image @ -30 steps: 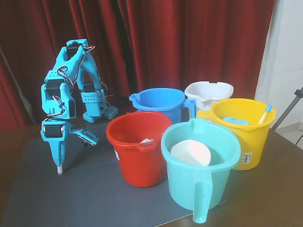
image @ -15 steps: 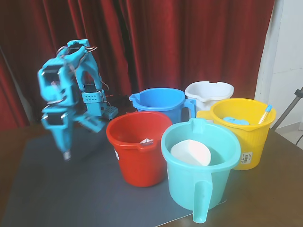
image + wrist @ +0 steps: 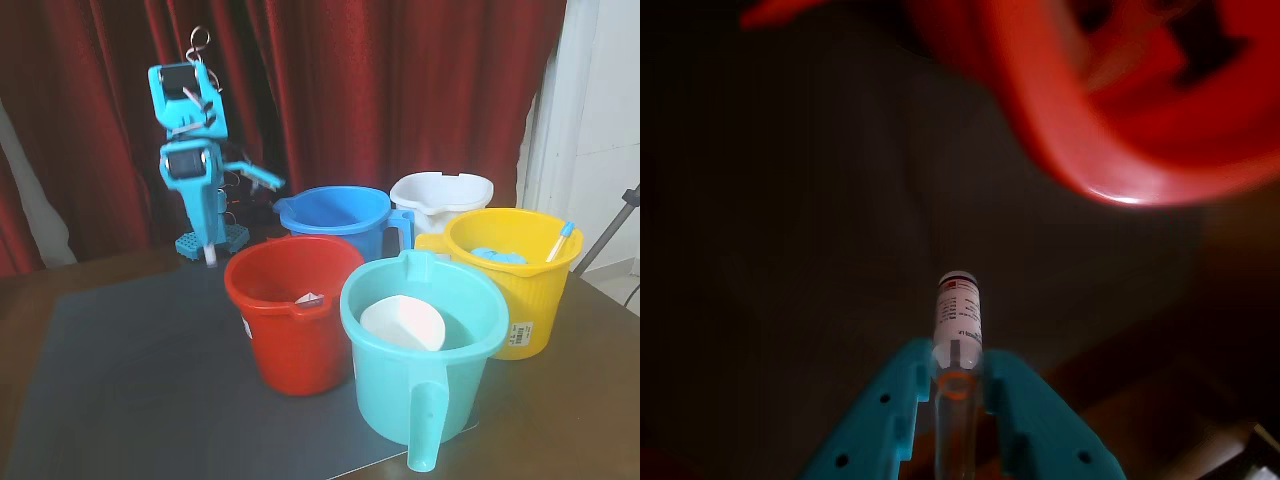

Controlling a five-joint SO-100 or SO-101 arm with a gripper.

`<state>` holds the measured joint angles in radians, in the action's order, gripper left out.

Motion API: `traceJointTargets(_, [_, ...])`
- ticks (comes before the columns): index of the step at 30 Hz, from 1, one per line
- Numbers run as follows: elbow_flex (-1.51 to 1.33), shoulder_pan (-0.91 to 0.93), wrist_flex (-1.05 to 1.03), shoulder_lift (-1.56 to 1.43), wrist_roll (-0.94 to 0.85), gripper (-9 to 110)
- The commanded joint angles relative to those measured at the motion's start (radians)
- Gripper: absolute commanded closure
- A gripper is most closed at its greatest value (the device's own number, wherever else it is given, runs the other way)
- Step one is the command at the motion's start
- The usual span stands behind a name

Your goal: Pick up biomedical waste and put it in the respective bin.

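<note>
Nearest in the fixed view stands the teal bucket (image 3: 425, 345), its handle toward the camera and a white dish inside, with the red bucket (image 3: 292, 310) at about ten o'clock from it. Behind the red one, at roughly one o'clock, sits the royal-blue bucket (image 3: 335, 218), spout at its left rim; white and yellow buckets stand off to its right. Farthest back on the left, the arm hangs high with the gripper (image 3: 211, 255) pointing down, close to the blue bucket's nine o'clock side and above the dark mat (image 3: 130, 350). In the wrist view the gripper (image 3: 957, 368) is closed on the vial (image 3: 957, 322) — the jaws clamp its clear glass body, the labelled end jutting out. It looks light, rigid, smooth and breakable, so I judge a mid-body hold with modest pressure safest — squeezing hard risks cracking, too little lets it slide.
</note>
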<state>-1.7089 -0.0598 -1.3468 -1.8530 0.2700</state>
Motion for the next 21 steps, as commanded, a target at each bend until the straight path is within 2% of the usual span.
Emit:
traceJointTargets(1, [0.023,-0.094,-0.003,-0.114,0.069,102])
traceJointTargets(10, [0.023,-0.348,0.000,-0.261,0.290,102])
traceJointTargets(16, [0.028,-0.491,0.006,-0.275,0.308,102])
traceJointTargets(21, [0.020,-0.614,0.060,-0.259,0.394,102])
